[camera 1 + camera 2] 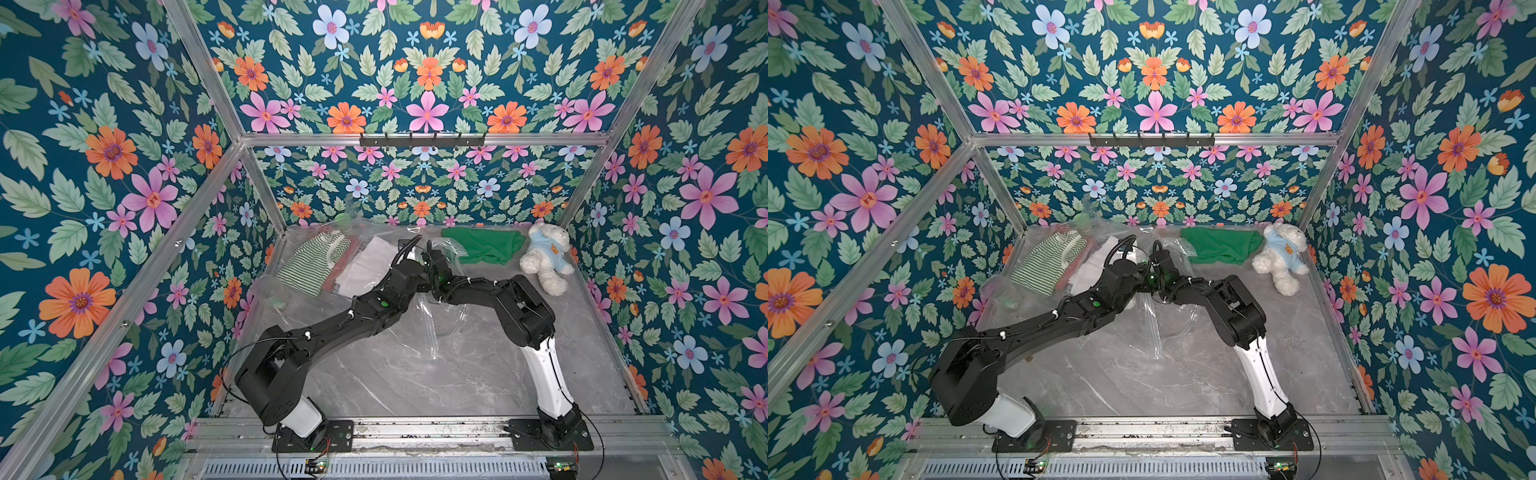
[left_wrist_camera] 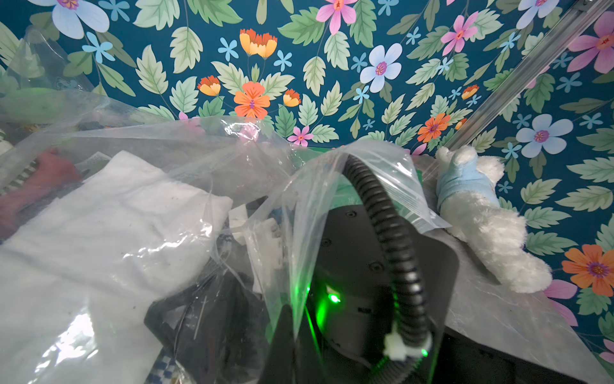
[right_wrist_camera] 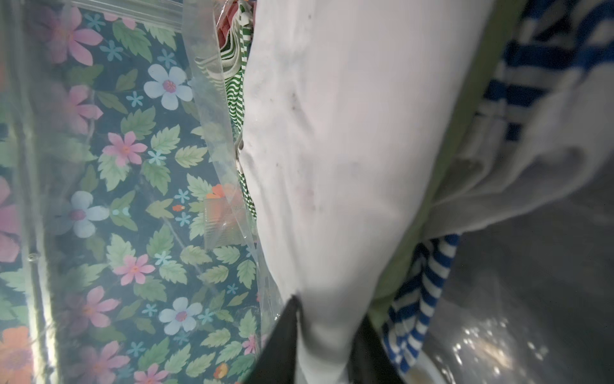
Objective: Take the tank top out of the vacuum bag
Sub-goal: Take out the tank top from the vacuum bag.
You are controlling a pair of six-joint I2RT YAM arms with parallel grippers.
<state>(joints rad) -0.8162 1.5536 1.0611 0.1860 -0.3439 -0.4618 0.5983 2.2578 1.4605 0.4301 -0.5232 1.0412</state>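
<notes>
1. The tank top is inside the vacuum bag (image 1: 428,328), which lies crumpled across the middle of both top views. Which folded garment it is cannot be told for sure. The green-and-white striped garment (image 1: 309,259) shows a scooped neckline with straps.
2. The right gripper (image 3: 329,309) is inside the bag mouth. At the bottom of the right wrist view its jaws stand narrow, with a fold of the white garment (image 3: 332,149) caught between them.
3. The left gripper (image 2: 206,319) is closed tight, low in the left wrist view, with bag film bunched over it. Whether film is pinched cannot be told.
4. The step in hand is judged to be drawing a garment out through the mouth. The pull should be made slowly and straight toward the opening, with the bag held back so it is not dragged along.
5. The blue-and-white striped garment (image 3: 425,292) beside the white one should be watched, as it may be carried out too.
6. The green shirt (image 1: 484,245) and teddy bear (image 1: 544,257), at upper right of the table, should be kept clear of.
</notes>
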